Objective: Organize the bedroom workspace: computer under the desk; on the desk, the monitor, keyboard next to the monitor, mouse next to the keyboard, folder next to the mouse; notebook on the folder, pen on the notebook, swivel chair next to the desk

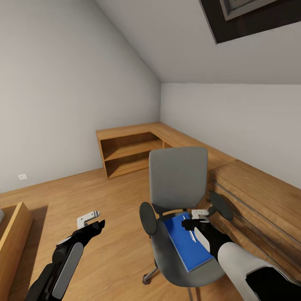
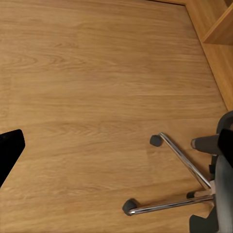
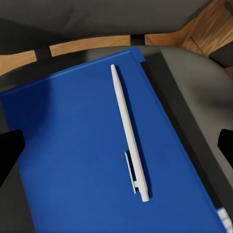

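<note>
One swivel chair (image 1: 179, 209) is seen in the middle of the room, on the wooden floor (image 1: 117, 200), near a light wooden dresser (image 1: 259, 200) and a low wooden shelf unit (image 1: 129, 152). One blue folder (image 1: 186, 244) lies flat on the seat, and one white pen (image 3: 128, 133) lies on top of the folder, along its longer side. No notebook can be made out on the chair.

The right claw (image 1: 200, 218) is held just above the folder and the pen. In the right wrist view its two dark fingertips are seen far to each side, so the claw is judged to be spread apart and holding nothing. The left claw (image 1: 93, 220) hangs over the bare floor beside the chair; whether its fingers are apart or together cannot be told.

The step in hand is judged to be the picking of the pen, so that the folder can be taken afterwards. For this to be done well, the claw should be lowered straight over the middle of the pen, with the fingers set across its thin body, not along it. The fingers should be closed slowly, because such a thin stick can roll away on the smooth folder. The folder should not be pushed, or it may slide off the seat.
</note>
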You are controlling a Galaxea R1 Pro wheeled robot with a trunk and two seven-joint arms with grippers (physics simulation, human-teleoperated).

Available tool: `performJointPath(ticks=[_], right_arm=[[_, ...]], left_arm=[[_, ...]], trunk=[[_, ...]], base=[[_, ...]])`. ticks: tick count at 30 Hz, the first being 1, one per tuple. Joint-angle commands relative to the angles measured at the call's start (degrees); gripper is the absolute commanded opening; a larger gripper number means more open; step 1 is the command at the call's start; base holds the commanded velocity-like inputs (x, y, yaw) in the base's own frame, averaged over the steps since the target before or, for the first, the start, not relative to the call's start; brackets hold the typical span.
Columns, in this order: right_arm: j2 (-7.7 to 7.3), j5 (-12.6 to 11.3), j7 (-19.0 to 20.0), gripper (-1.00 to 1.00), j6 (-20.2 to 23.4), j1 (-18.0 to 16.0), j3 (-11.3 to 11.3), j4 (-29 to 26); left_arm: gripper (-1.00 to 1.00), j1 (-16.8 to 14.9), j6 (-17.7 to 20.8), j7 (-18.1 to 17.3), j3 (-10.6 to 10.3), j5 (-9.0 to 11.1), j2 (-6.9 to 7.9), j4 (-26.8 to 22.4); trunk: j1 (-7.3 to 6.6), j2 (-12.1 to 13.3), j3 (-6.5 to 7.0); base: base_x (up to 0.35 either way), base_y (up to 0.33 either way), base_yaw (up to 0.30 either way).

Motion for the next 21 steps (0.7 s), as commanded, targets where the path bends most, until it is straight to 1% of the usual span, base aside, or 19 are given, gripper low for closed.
performJointPath(ticks=[1,2,3,4,7,9,14,21], right_arm=[[-0.02,-0.5,-0.4,1.0,0.2,0.0,0.5,-0.1],[-0.01,-0.5,-0.4,1.0,0.2,0.0,0.5,-0.1],[-0.2,-0.9,-0.7,1.0,0.6,-0.2,0.2,-0.2],[0.0,-1.0,-0.8,1.0,0.9,-0.2,0.1,0.0],[0.07,-1.0,-0.8,1.0,1.3,-0.2,0.1,0.1],[0.19,-1.0,-0.8,1.0,0.8,-0.2,0.1,0.2],[-0.29,-0.9,-0.8,1.0,0.0,-0.2,0.2,0.3],[-0.42,-0.9,-0.8,1.0,-0.1,-0.2,0.2,0.3]], left_arm=[[1.0,0.0,0.1,0.5,-0.1,0.6,0.07,-0.1],[1.0,0.0,0.1,0.5,-0.1,0.6,0.07,-0.1],[1.0,0.0,0.2,0.6,0.2,0.6,-0.27,-0.2],[1.0,0.0,0.2,0.6,0.4,0.6,-0.59,-0.2],[1.0,0.0,0.2,0.6,0.4,0.5,-0.63,-0.2],[1.0,0.0,0.2,0.6,0.4,0.5,-0.69,-0.2],[1.0,0.0,0.2,0.6,0.4,0.5,-0.78,-0.2],[1.0,0.0,0.2,0.6,0.4,0.5,-0.76,-0.2]], trunk=[[0.22,-0.5,-0.24],[0.44,-0.9,-0.42],[0.44,-0.8,-0.42],[0.44,-0.8,-0.42],[0.44,-0.8,-0.42],[0.44,-0.8,-0.42],[1.54,-2.8,-1.31],[3.07,-5.7,-2.57]], base=[[0.0,0.0,0.0],[0.0,0.0,0.0],[0.0,0.0,0.0],[0.0,0.0,0.0],[0.0,0.0,0.0],[0.0,0.0,0.0],[0.0,0.0,0.0],[0.0,0.0,0.0]])
